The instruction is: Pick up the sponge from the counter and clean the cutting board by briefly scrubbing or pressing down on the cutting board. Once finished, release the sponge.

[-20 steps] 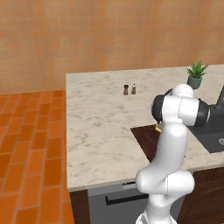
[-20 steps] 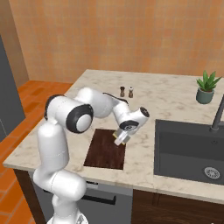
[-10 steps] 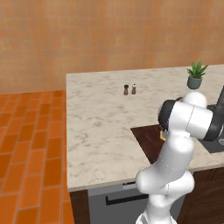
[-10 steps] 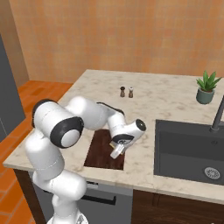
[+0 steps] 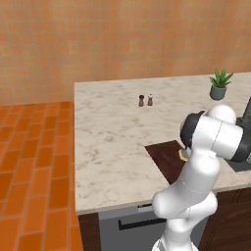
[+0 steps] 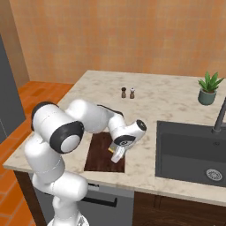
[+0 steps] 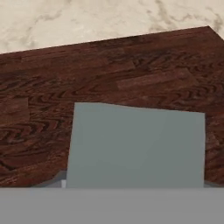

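The dark brown cutting board point(image 6: 98, 152) lies on the marble counter point(image 6: 150, 103) just left of the sink. My gripper point(image 6: 117, 155) is low over the board's near right corner, shut on the sponge point(image 6: 111, 149), of which a yellow edge shows. In the hand view the sponge's grey-blue top point(image 7: 135, 146) sits close to the camera over the board's wood grain point(image 7: 109, 65) and hides my fingertips; the counter point(image 7: 87, 17) shows beyond. In the left base view the arm covers the hand, and a yellow bit of sponge point(image 5: 184, 155) peeks out on the board point(image 5: 166, 156).
Two small shakers point(image 6: 128, 92) stand at mid-counter behind the board. A potted plant point(image 6: 208, 88) is at the back right. The dark sink basin point(image 6: 194, 152) with its faucet point(image 6: 219, 117) lies right of the board. Orange tiled floor point(image 5: 34, 162) runs left of the counter.
The arm has folded down and brought the hand with the sponge from above the board's far right edge to low over its near right corner.
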### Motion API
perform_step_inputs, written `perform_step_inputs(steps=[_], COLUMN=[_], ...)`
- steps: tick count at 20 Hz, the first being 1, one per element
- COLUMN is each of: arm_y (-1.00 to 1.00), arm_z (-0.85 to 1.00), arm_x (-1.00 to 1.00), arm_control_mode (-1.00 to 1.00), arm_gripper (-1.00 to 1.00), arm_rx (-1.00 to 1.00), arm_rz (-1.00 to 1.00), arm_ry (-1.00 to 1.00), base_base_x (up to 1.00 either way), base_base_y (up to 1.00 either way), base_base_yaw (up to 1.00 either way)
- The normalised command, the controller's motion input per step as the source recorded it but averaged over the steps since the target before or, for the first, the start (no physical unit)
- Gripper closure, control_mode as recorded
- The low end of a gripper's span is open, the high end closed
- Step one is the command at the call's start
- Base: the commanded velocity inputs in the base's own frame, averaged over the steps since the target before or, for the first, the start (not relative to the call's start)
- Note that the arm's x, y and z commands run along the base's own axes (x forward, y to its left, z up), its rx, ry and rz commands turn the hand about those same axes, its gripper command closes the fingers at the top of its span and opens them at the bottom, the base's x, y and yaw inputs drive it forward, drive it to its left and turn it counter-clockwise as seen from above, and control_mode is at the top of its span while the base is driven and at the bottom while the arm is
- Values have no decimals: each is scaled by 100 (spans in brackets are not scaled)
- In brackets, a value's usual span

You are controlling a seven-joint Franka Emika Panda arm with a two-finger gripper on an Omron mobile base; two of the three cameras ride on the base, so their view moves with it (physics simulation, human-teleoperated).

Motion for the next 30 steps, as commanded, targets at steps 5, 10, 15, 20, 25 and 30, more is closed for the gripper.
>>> perform_step_inputs(steps=[5,10,15,20,25,30], arm_y=[52,95,100,100,86,56], arm_z=[-20,15,11,19,-2,-17], arm_x=[-27,25,63,30,-26,-6], arm_control_mode=[-100,-100,-100,-100,-100,-100], arm_gripper=[100,100,100,100,100,-100], arm_rx=[7,-1,-5,-25,-12,-2], arm_rz=[7,4,16,14,1,-2], arm_ry=[2,8,23,10,-2,0], base_base_x=[0,0,0,0,0,0], base_base_y=[0,0,0,0,0,0], base_base_yaw=[0,0,0,0,0,0])
